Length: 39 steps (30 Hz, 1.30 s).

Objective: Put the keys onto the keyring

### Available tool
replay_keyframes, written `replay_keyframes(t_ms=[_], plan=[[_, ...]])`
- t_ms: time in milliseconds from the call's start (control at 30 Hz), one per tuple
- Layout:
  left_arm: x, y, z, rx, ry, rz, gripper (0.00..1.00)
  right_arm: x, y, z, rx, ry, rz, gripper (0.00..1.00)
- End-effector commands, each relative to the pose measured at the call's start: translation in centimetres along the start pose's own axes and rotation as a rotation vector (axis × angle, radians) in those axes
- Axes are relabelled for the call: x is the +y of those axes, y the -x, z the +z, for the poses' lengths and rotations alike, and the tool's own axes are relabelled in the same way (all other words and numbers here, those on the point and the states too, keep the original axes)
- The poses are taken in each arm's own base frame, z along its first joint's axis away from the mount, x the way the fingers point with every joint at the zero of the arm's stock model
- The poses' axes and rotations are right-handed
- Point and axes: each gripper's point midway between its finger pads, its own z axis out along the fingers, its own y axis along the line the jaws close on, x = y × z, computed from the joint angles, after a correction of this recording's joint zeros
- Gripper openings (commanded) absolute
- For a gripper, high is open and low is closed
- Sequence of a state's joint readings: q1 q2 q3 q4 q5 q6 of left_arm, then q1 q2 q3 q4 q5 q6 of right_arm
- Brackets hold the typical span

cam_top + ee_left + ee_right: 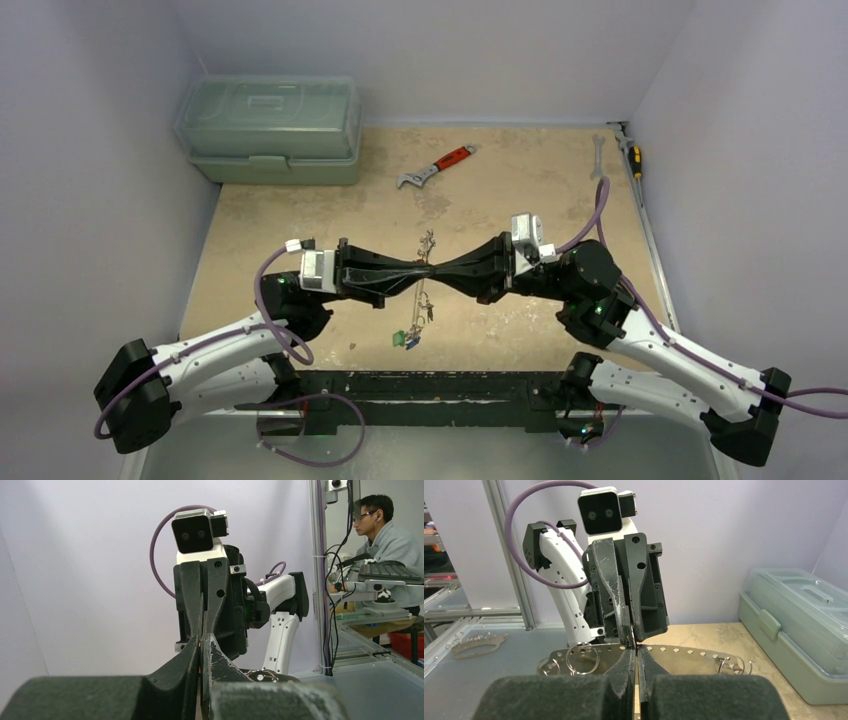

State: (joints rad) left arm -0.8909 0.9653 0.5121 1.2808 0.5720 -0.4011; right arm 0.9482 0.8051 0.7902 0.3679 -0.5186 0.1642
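Several small silvery metal keys [410, 339] with green and blue plastic tags are showing in the top view, sitting at six o'clock from the spot where the two claws are meeting. The thin silvery keyring plate, seen edge-on, is crossing that spot, running toward twelve o'clock. The left gripper [420, 272] and the right gripper [437, 270] are pointing tip to tip, the left one's jaws just opening and the right one's pressed together. Which one is pinching the plate, I cannot tell, since both wrist views are hiding the pinched part behind dark fingers. Both wrist views are showing split rings on the perforated metal plate [684, 652]. A pale green plastic toolbox [270, 130] is sitting at ten o'clock, and a red-handled wrench [437, 168] is lying at twelve.
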Motion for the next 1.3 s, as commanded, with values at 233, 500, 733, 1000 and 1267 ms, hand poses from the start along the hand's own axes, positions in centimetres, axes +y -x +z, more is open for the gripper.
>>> replay_keyframes(t_ms=[233, 500, 733, 1000, 1267], plan=[[-1.5, 2.1, 0.2, -0.035, -0.063, 0.016, 0.5, 0.6, 1.6, 0.0, -0.039, 0.038, -0.093, 0.0], [-0.6, 2.6, 0.5, 0.086, -0.006, 0.094, 0.62, -1.1, 0.4, -0.6, 0.027, -0.051, -0.155, 0.0], [1.8, 1.1, -1.3, 0.414, 0.11, 0.198, 0.62, -2.9, -1.2, -1.9, 0.103, -0.136, -0.261, 0.0], [4.3, 0.7, -3.9, 0.565, 0.296, 0.21, 0.75, -4.7, -1.2, -4.2, 0.075, -0.261, -0.434, 0.0], [4.0, -0.3, -5.3, 0.617, 0.306, 0.194, 0.75, -5.3, -0.9, -5.7, 0.042, -0.375, -0.573, 0.0]])
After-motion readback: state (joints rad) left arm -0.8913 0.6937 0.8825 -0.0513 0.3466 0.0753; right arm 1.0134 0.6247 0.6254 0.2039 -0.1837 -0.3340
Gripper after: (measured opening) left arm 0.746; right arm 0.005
